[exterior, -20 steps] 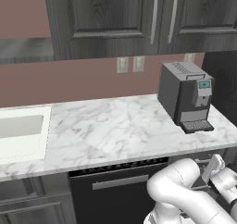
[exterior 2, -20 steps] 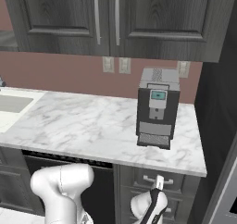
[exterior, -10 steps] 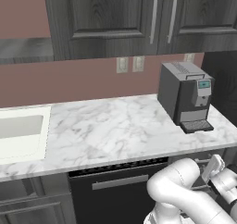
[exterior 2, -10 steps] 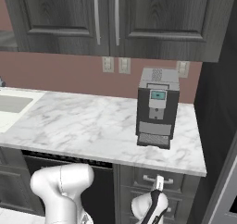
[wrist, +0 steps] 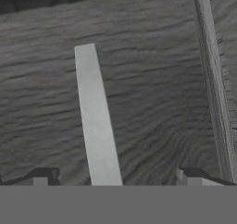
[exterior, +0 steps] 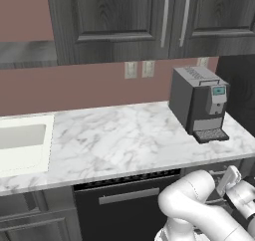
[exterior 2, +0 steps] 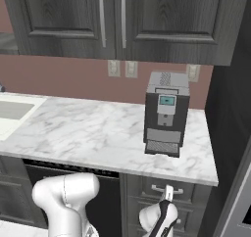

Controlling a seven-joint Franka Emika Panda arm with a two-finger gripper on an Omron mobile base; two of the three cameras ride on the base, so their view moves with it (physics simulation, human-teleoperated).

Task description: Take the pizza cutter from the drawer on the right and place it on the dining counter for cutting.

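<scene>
The marble worktop (exterior: 124, 140) ran the width of the left base view over dark grey cabinet fronts (exterior 2: 162, 201). A white built-in sink (exterior: 22, 140) occupied its left end. A dark coffee machine (exterior 2: 165, 112) stood upright near its right end, well apart from the sink.

White marble worktop (exterior: 124, 140) with grey veins, dusty pink wall (exterior: 89, 88) behind. Dark grey woodgrain drawer front (wrist: 152, 102) with a silver handle (wrist: 95, 116), plus a charcoal coffee machine (exterior 2: 165, 113).

Nothing visibly changed: the gripper (wrist: 113, 177) (jaws wide) remains before the drawer handle (wrist: 96, 121).
</scene>
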